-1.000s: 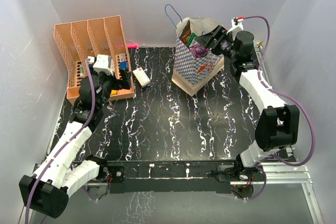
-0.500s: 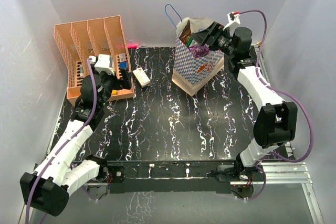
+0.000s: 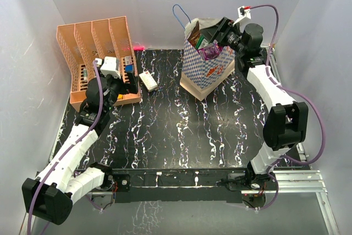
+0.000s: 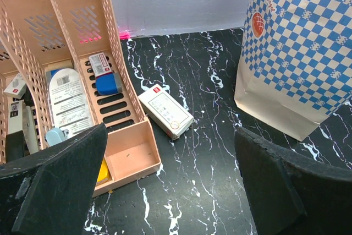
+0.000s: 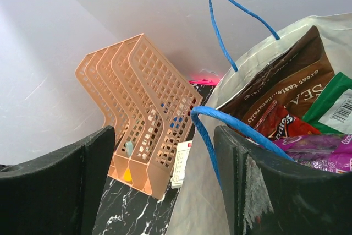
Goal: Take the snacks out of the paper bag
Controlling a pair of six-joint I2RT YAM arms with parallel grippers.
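Right claw (image 3: 214, 34) higher over paper bag (image 3: 206, 72)

We see the paper bag (image 4: 297, 53) checked blue and white, with orange-red round marks, and its cord handles (image 5: 236, 12) plain blue. Inside we find a dark brown packet (image 5: 286, 75), a red packet (image 5: 278, 125), a green packet (image 5: 330, 94) and a purple packet (image 5: 319, 155). The file organiser (image 5: 148, 97) is salmon pink; the table (image 3: 181, 130) is black, veined white.

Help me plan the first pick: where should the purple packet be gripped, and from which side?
Grip the purple packet by its crinkled upper edge, coming from above through the open mouth of the paper bag. It tops the other snacks, and the walls block a side approach.
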